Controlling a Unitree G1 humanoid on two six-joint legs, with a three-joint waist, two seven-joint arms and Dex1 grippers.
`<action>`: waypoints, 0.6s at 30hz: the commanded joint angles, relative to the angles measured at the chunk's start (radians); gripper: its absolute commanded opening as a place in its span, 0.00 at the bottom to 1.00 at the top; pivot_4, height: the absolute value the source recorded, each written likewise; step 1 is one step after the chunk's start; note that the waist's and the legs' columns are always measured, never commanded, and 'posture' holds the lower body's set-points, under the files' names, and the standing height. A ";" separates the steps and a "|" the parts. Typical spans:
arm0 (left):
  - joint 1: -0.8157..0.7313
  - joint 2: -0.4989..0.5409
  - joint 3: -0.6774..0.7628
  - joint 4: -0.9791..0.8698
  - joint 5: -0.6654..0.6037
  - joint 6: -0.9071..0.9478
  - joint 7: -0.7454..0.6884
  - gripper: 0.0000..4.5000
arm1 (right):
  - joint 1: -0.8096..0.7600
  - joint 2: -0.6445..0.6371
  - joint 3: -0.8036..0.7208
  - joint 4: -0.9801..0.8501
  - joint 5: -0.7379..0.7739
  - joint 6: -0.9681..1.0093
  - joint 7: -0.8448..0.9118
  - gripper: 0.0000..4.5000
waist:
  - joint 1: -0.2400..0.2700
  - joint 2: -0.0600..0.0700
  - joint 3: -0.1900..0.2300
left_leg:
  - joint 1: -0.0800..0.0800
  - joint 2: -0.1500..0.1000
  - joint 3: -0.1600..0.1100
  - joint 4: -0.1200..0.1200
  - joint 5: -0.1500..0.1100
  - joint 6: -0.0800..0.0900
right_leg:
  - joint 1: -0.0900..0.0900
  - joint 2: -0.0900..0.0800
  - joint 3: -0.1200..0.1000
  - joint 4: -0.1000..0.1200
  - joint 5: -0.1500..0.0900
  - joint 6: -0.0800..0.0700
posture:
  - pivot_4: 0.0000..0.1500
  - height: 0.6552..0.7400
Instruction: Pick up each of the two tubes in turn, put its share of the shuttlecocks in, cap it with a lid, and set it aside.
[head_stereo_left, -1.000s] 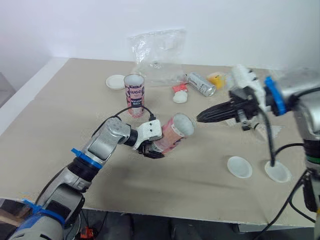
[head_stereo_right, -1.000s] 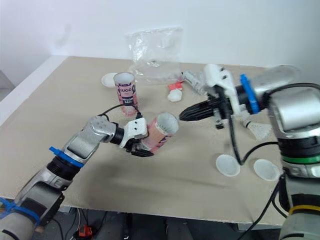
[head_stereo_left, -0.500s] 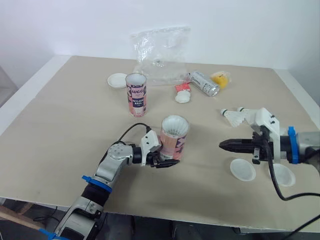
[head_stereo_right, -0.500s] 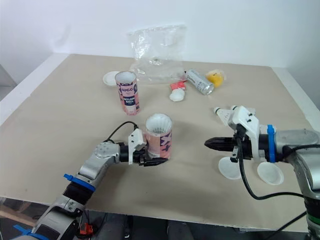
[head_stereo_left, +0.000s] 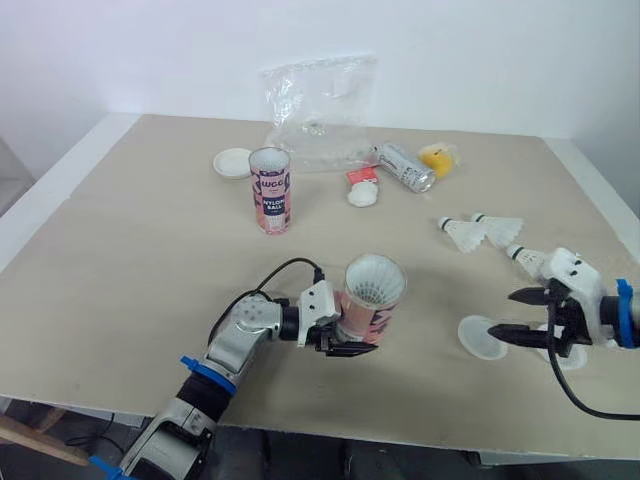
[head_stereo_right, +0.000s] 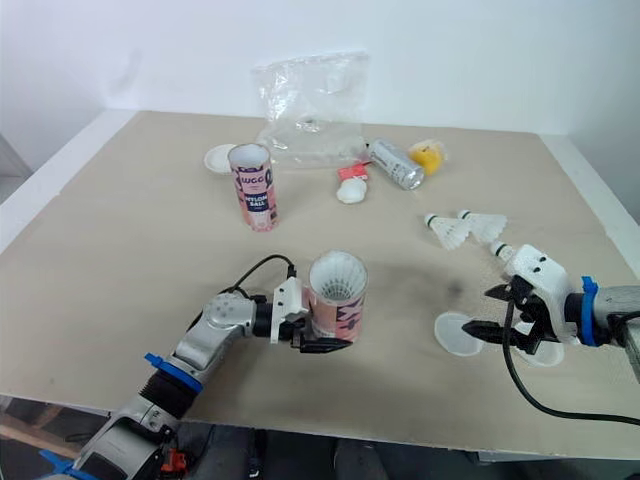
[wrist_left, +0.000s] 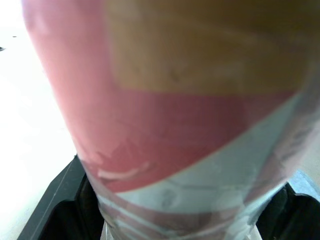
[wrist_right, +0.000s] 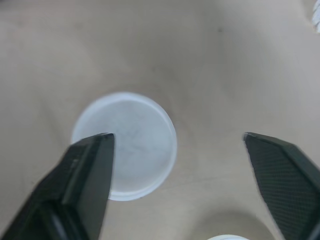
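Note:
My left gripper (head_stereo_left: 345, 336) is shut on a pink tube (head_stereo_left: 366, 312), held upright just above the table's front part; a white shuttlecock (head_stereo_left: 375, 281) shows in its mouth. In the left wrist view the tube (wrist_left: 190, 125) stands close between the fingers. A second pink tube (head_stereo_left: 268, 190) stands upright farther back. My right gripper (head_stereo_left: 507, 314) hangs open at the front right, just right of a white lid (head_stereo_left: 483, 337), which also lies ahead of its fingers in the right wrist view (wrist_right: 125, 145). Another lid (head_stereo_left: 566, 355) lies below that arm. Three loose shuttlecocks (head_stereo_left: 465, 233) lie behind it.
A third lid (head_stereo_left: 232, 162) lies at the back left by a clear plastic bag (head_stereo_left: 320, 105). A metal can (head_stereo_left: 405, 167), a yellow object (head_stereo_left: 437, 157) and a red-and-white item (head_stereo_left: 362, 185) lie at the back. The table's front edge is near both grippers.
The right gripper has drawn back from the tube's mouth to the front right and opened beside the lid. The left gripper turned the tube from tilted to upright and brought it nearer.

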 joint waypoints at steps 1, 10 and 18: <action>0.004 0.002 -0.020 -0.002 0.004 0.013 -0.006 0.73 | -0.085 -0.014 0.052 0.044 -0.023 -0.044 0.024 0.96 | -0.001 0.001 0.000 | 0.000 0.000 0.000 0.000 0.000 0.000 | 0.000 0.000 0.000 0.000 0.000 0.000 | 1.00 1.00; 0.005 0.018 -0.041 -0.003 0.028 0.022 0.003 0.73 | -0.223 0.020 0.203 0.153 -0.078 -0.106 0.070 0.96 | -0.001 0.002 0.000 | 0.000 0.000 0.000 0.000 0.000 0.000 | 0.001 0.000 0.000 0.000 -0.001 0.000 | 1.00 1.00; 0.000 0.027 -0.036 -0.005 0.032 0.029 0.023 0.73 | -0.261 0.023 0.268 0.230 -0.134 -0.181 0.113 0.96 | -0.001 0.003 0.000 | 0.001 0.000 0.000 0.000 0.000 0.000 | 0.001 0.000 0.000 0.000 0.000 0.000 | 1.00 1.00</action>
